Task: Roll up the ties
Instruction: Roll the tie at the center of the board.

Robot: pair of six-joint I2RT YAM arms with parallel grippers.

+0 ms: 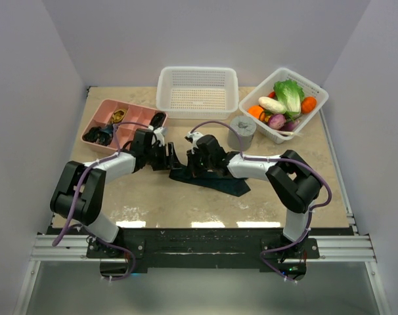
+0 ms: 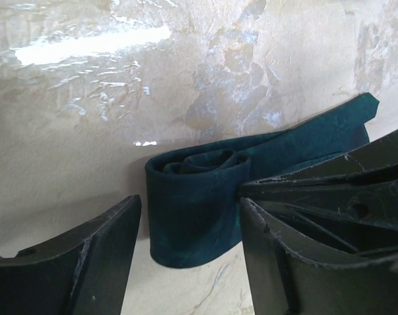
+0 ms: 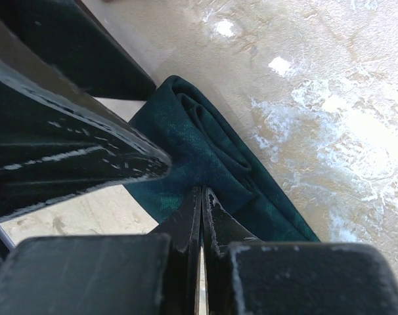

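Jaws on my left gripper [image 2: 189, 197] are spread around the partly rolled teal tie [image 2: 192, 230], which sits on the near side of the grey cylinder [image 1: 242, 131]. My right gripper [image 3: 202, 200] is pressed together, tips against the roll, and both arms are reaching inward.

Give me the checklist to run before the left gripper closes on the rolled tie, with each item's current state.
1. Rolled part of the tie sits between the open fingers of the left gripper: ok.
2. Right gripper shut, tips on the tie: ok.
3. Right gripper pinching fabric: cannot tell.
4. Tie fully rolled: not ok, a tail lies flat on the table.
5. Tail apart from the grey cylinder: ok.
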